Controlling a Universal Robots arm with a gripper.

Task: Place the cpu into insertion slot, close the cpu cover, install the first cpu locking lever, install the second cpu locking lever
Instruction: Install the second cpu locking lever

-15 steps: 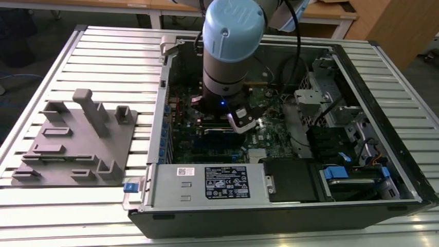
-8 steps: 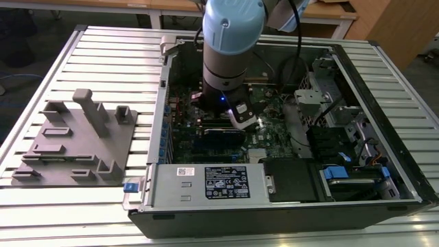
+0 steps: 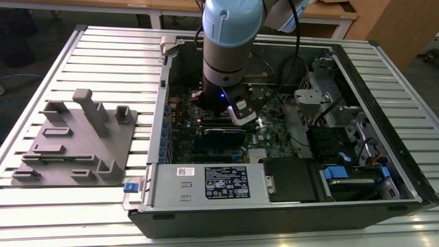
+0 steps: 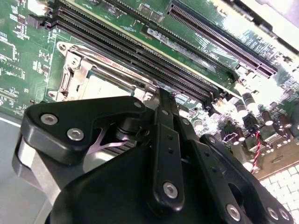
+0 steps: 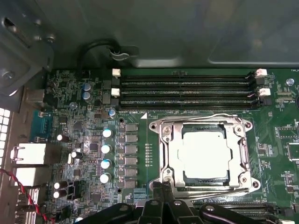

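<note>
Arm: the robot arm (image 3: 225, 56) reaches down into the open computer case (image 3: 288, 206), over the motherboard (image 3: 274, 139); the case lies on a slatted metal table (image 3: 103, 46).
Gripper: the gripper (image 5: 161, 190) sits at the 6 o'clock edge of the socket in the first wrist view, its black fingers (image 5: 158, 198) drawn close together at the tips, touching or just above the metal edge there. Nothing is pinched between them. In the second wrist view the gripper (image 4: 161, 100) rises in front of the socket and hides part of it.
Cpu: the cpu (image 5: 205, 154) lies flat in the insertion slot (image 5: 186, 176), its pale metal top showing through the window; it is also partly seen in the second wrist view (image 4: 105, 86).
Cpu cover: the cpu cover (image 5: 169, 154) lies down over the chip, framing it on all 4 sides.
Levers: thin wire locking levers (image 5: 205, 117) run along the 12 o'clock side of the frame and along its 6 o'clock side; whether they are latched I cannot tell.
Memory slots: 4 long black memory slots (image 5: 187, 93) lie at 12 o'clock of the socket, with white clips at their ends.
Capacitors: a column of silver-topped capacitors (image 5: 106, 156) stands at 9 o'clock of the socket.
Fixture: a grey parts fixture (image 3: 75, 144) rests on the table, at 9 o'clock of the case in the exterior view.
</note>
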